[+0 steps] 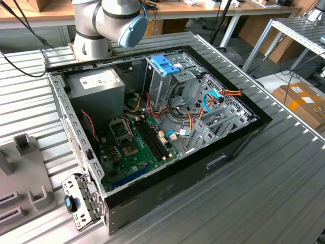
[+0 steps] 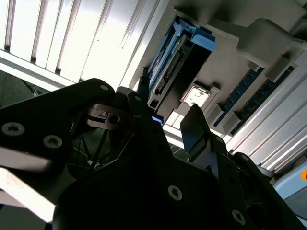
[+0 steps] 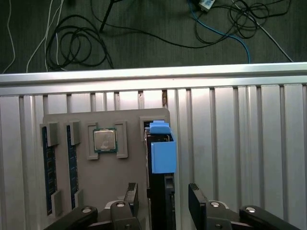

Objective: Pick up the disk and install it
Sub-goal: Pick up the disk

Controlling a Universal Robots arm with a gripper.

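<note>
The disk point(image 3: 162, 154) stands on edge in a slot of a grey fixture tray point(image 3: 129, 139), its blue plastic rail facing the camera in the first wrist view. In the second wrist view the disk point(image 2: 175, 62) shows its dark connector edge and blue rails. My gripper point(image 3: 164, 197) is open, one black finger point(image 3: 132, 194) on each side of the disk, with a gap between each finger and the disk. In the second wrist view the gripper point(image 2: 165, 117) hangs close over the same slot. The open computer case point(image 1: 238, 137) lies on the table in the exterior view.
The tray also holds a processor chip point(image 3: 105, 140) and memory sticks point(image 3: 48, 167). Inside the case are a grey power-supply box point(image 1: 96, 84), a drive cage with a blue latch piece point(image 1: 165, 64), loose cables point(image 1: 218, 96) and the green mainboard point(image 1: 129, 150). Cables lie on the floor point(image 3: 72, 43) beyond the table edge.
</note>
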